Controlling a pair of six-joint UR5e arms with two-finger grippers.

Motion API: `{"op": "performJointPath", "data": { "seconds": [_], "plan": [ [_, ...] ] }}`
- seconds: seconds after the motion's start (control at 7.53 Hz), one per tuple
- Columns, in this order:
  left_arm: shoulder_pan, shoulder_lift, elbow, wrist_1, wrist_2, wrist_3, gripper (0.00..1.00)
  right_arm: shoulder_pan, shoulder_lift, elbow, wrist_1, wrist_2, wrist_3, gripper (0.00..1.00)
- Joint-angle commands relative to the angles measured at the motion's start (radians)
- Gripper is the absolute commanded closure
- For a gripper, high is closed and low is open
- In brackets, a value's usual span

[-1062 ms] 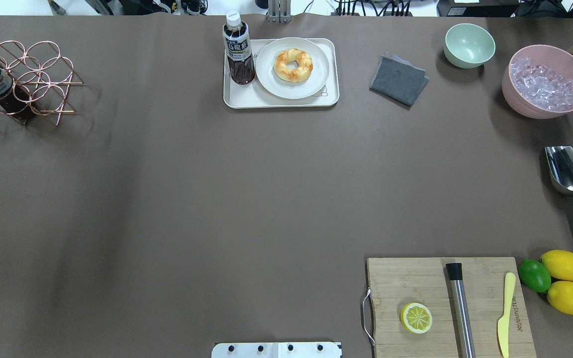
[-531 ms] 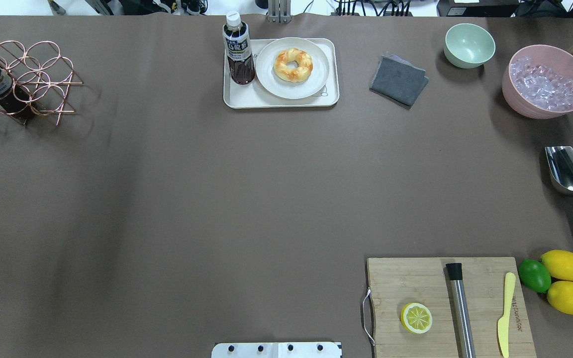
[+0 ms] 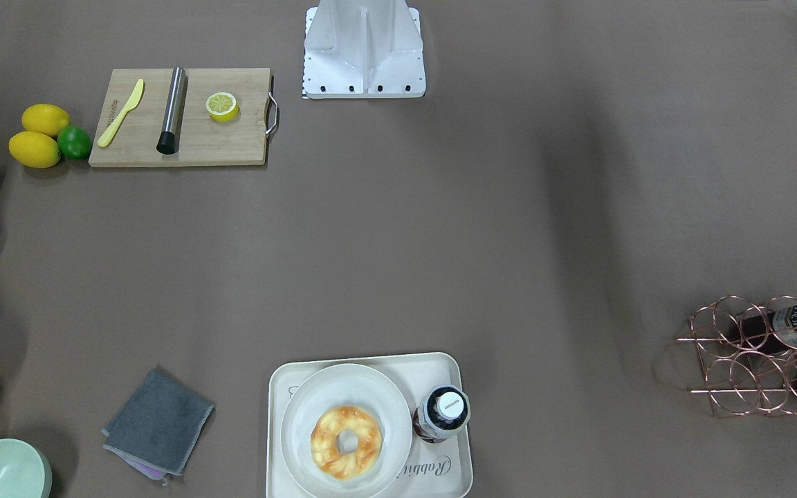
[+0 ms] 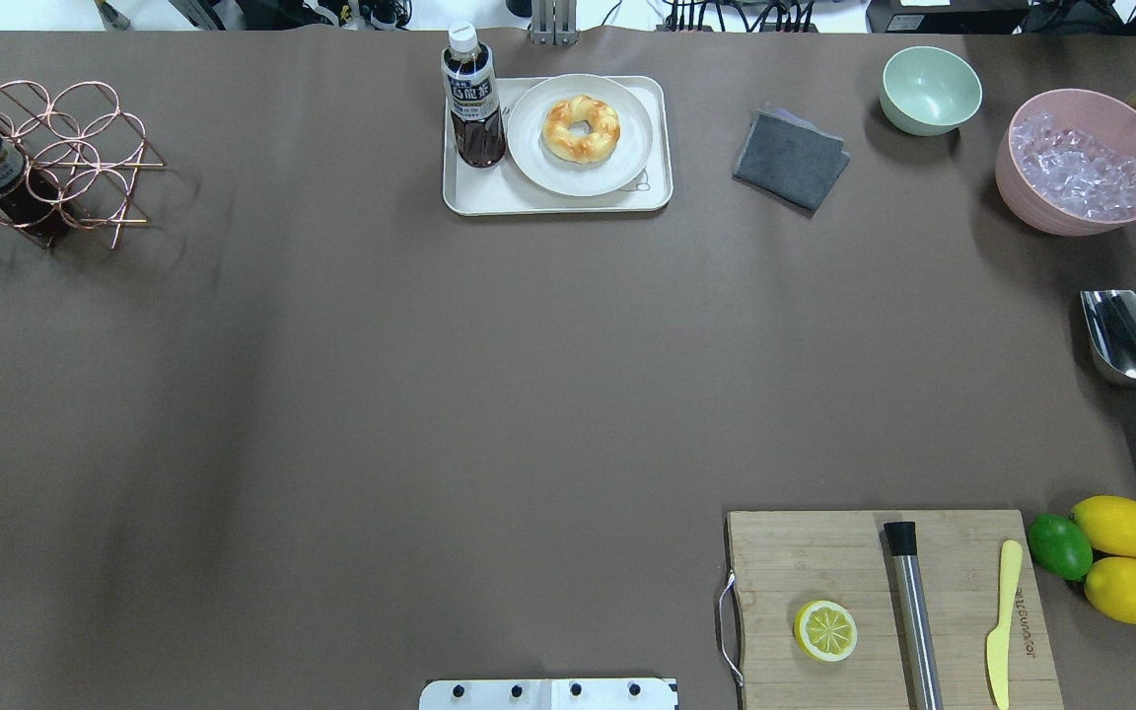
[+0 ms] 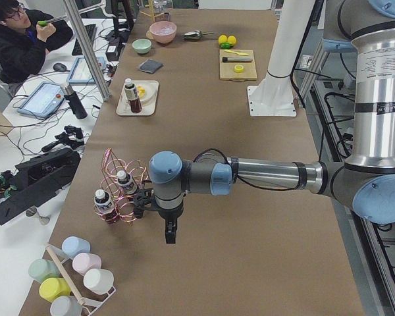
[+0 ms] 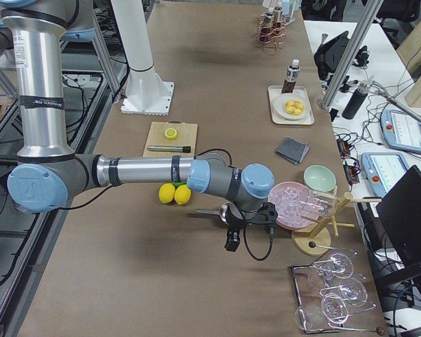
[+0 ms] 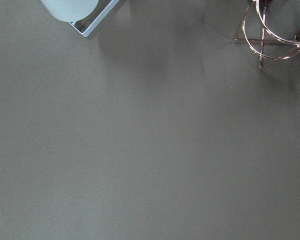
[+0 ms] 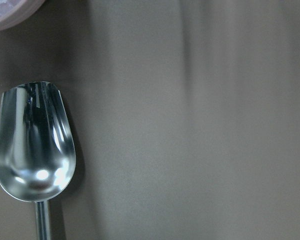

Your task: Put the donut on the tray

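One golden-yellow ring donut (image 4: 581, 129) is seen on one round cream plate (image 4: 580, 179) on one cream-white rectangular tray (image 4: 477, 189); closure of left pincer (image 5: 170, 237) and right pincer (image 6: 229, 246) cannot be told.

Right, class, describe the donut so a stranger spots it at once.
Find the cream tray at the edge of the table farthest from the robot's base. On it, a plate sits beside a dark bottle. The donut on that plate is the only golden, brown-patched ring.
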Motion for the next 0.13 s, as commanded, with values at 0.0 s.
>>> {"op": "performJointPath", "data": {
  "seconds": [0.0],
  "plan": [
    [-0.006,-0.007,-0.001,0.000,0.001,0.000,0.02,0.002,0.000,-0.002,0.000,0.001,-0.001,0.00]
  ]
}}
